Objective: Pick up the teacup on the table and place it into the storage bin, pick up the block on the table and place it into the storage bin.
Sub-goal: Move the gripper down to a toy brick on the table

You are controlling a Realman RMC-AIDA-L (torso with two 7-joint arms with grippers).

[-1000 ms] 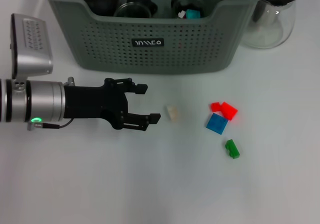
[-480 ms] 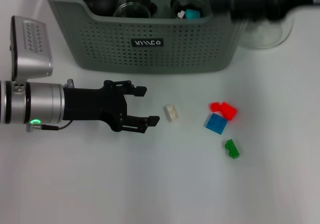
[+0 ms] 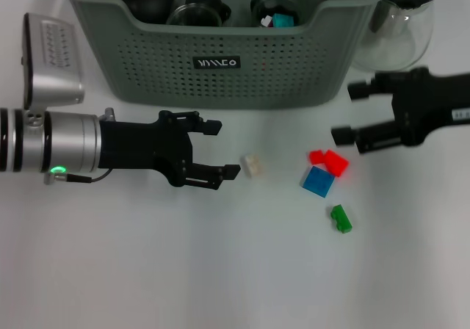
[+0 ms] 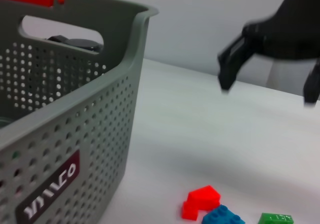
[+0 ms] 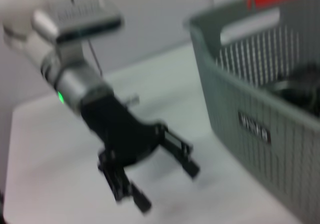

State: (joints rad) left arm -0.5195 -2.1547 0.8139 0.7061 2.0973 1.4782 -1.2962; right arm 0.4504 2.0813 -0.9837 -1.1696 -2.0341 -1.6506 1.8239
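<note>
The grey-green storage bin stands at the back of the table, also seen in the left wrist view and the right wrist view. Dark cups lie inside it; a teacup on the table is out of view. A small white block lies in front of the bin. My left gripper is open, low, just left of that block with nothing in it; the right wrist view shows it too. Above and right of the red blocks, my right gripper hovers open and empty.
Beside the red blocks lie a blue block and a green block; the same trio appears as red, blue and green. A clear glass pot stands right of the bin.
My right arm has swung down from the upper right to a spot near the red blocks. The left gripper has edged slightly right toward the white block, still open.
</note>
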